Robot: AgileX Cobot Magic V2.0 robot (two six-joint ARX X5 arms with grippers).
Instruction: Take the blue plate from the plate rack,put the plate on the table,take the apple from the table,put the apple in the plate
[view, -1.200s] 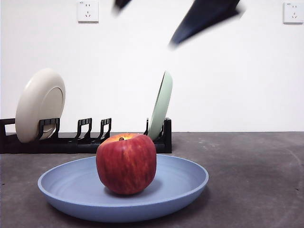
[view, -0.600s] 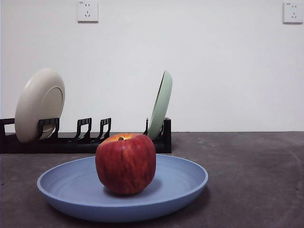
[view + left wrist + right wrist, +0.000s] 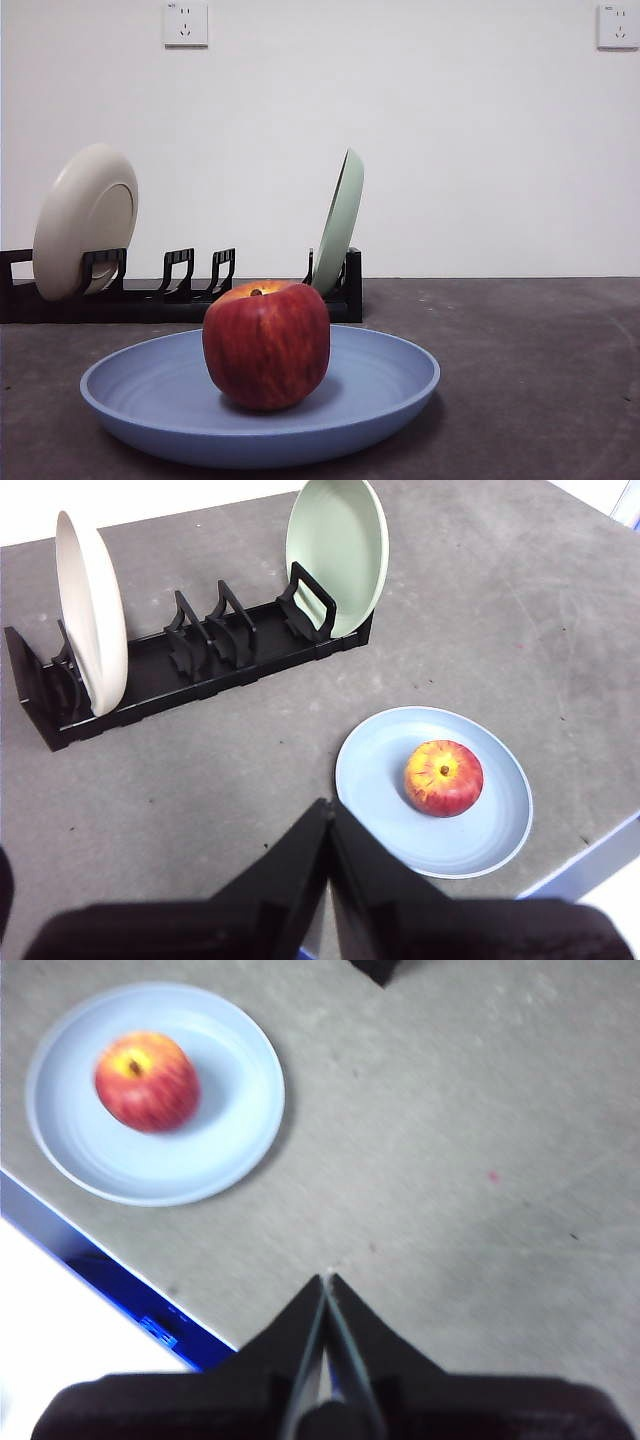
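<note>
the apple (image 3: 266,344) sits in the middle of the blue plate (image 3: 390,380), which lies flat on the table (image 3: 540,350) in front of the rack (image 3: 180,290). left gripper (image 3: 328,815) and right gripper (image 3: 325,1285) are both clenched, empty, high above the table.

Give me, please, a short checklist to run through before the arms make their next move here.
1. Apple in the blue plate: ok.
2. Blue plate flat on the table: ok.
3. Cream plate and green plate standing in the plate rack: ok.
4. Left tool shut, holding nothing, away from the plate: ok.
5. Right tool shut, holding nothing, away from the plate: ok.
</note>
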